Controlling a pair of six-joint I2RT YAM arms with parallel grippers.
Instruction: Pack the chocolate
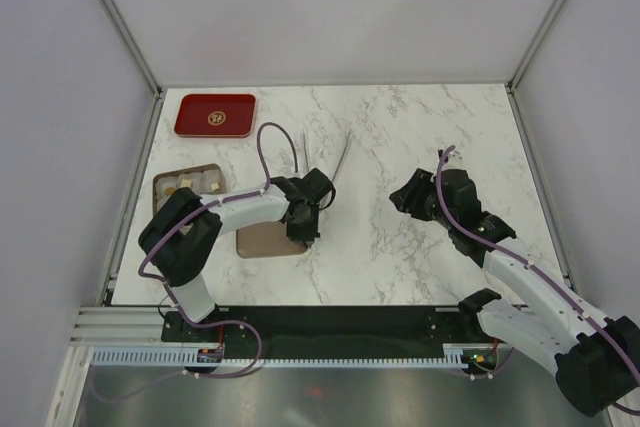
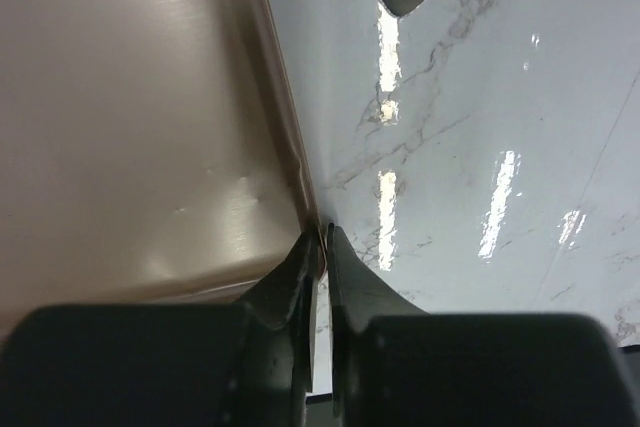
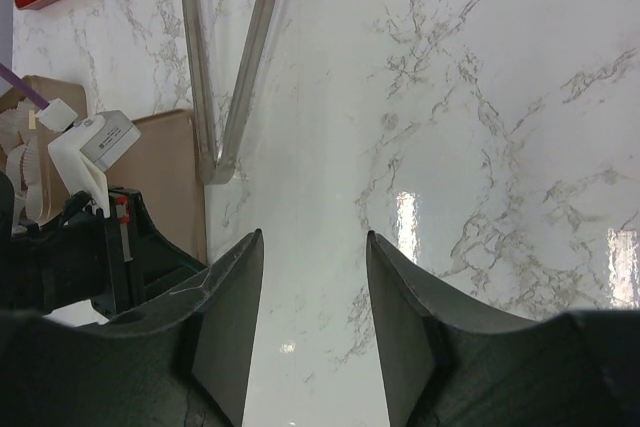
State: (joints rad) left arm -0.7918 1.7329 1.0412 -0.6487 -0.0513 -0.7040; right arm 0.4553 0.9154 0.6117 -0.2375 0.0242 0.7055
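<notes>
– What do your arms look like?
– My left arm (image 1: 240,209) and right arm (image 1: 530,282) have white links, black joints, and a purple cable (image 1: 260,152) looping along each.
– And the grippers?
– My left gripper (image 2: 322,237) and right gripper (image 3: 315,247): dark, wedge-shaped fingers.

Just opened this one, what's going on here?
The left claw is down at a corner of the flat brown box lid, with its fingers pinched on the lid's thin edge. The right claw hangs open over bare marble and holds nothing. The chocolate sits in the open box at the table's left. The tongs lie mid-table, apart from both claws. The red tray is at the far left corner.
</notes>
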